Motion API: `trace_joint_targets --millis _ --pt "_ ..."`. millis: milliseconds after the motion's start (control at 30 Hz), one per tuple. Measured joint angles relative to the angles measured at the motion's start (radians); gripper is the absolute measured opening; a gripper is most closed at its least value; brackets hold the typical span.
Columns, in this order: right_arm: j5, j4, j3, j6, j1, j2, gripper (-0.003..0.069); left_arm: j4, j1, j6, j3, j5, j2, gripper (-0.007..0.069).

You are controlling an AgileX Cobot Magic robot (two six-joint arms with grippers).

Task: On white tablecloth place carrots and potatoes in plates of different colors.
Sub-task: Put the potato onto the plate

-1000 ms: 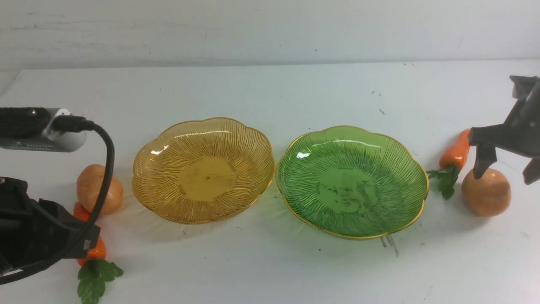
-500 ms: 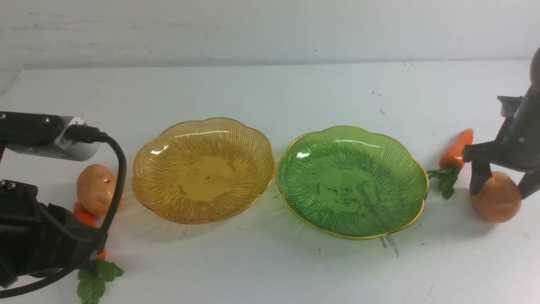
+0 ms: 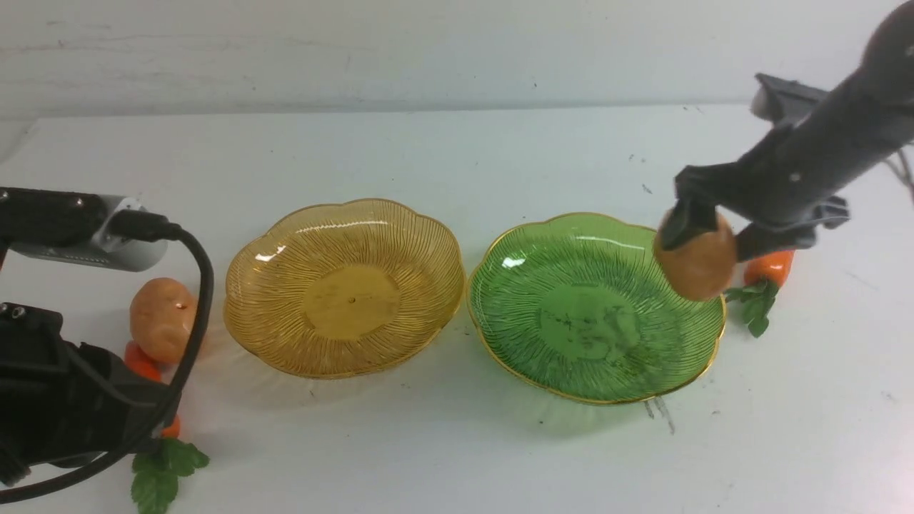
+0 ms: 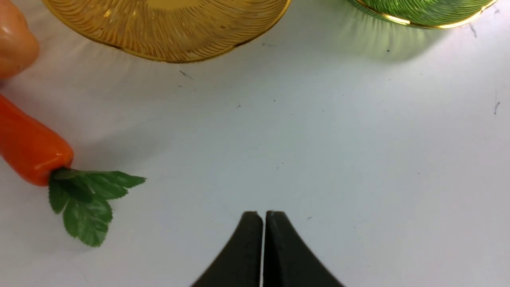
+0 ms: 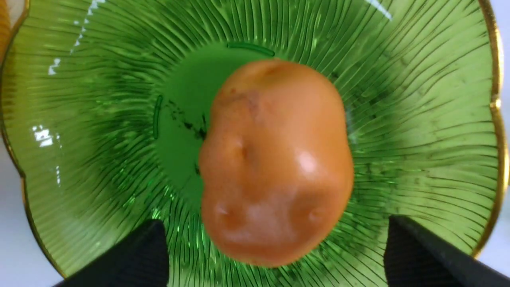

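Note:
One potato (image 3: pixel 696 257) is in the air over the right edge of the green plate (image 3: pixel 571 357). My right gripper (image 3: pixel 717 239) is open just above it. In the right wrist view its fingers (image 5: pixel 135 259) stand wide of the potato (image 5: pixel 275 159) with a gap on both sides, above the green plate (image 5: pixel 418 119). A carrot (image 3: pixel 770 268) lies right of that plate. The amber plate (image 3: pixel 343 285) is empty. Left of it lie the other potato (image 3: pixel 161 318) and a carrot (image 3: pixel 146 368), half hidden by my left arm. My left gripper (image 4: pixel 263 215) is shut and empty over the white tablecloth (image 4: pixel 318 139), near that carrot (image 4: pixel 28 147).
The left wrist camera and its cable (image 3: pixel 78 228) hang over the table's left side. A pale wall (image 3: pixel 457 50) runs along the far edge of the table. Bare cloth lies in front of both plates.
My right gripper lifted the potato off the cloth at the far right and carried it left, over the green plate. Its jaws then spread off the potato. The left arm barely moved.

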State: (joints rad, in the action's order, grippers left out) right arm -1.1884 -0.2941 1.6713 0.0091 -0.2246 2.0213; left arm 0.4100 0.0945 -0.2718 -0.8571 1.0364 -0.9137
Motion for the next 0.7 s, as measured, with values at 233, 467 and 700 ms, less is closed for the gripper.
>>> trace_joint_targets --millis 233,467,700 --pt "-0.042 0.080 0.063 0.022 0.000 -0.048 0.0679 -0.057 0.000 0.050 0.000 0.007 0.000 -0.0003" --pt "-0.052 0.326 0.070 0.138 0.110 -0.169 0.0372 -0.210 0.000 0.167 0.000 0.062 0.000 -0.0003" --pt "-0.017 0.166 0.070 0.134 0.281 -0.006 0.0077 -0.217 0.000 0.174 0.000 0.062 0.000 -0.0003"
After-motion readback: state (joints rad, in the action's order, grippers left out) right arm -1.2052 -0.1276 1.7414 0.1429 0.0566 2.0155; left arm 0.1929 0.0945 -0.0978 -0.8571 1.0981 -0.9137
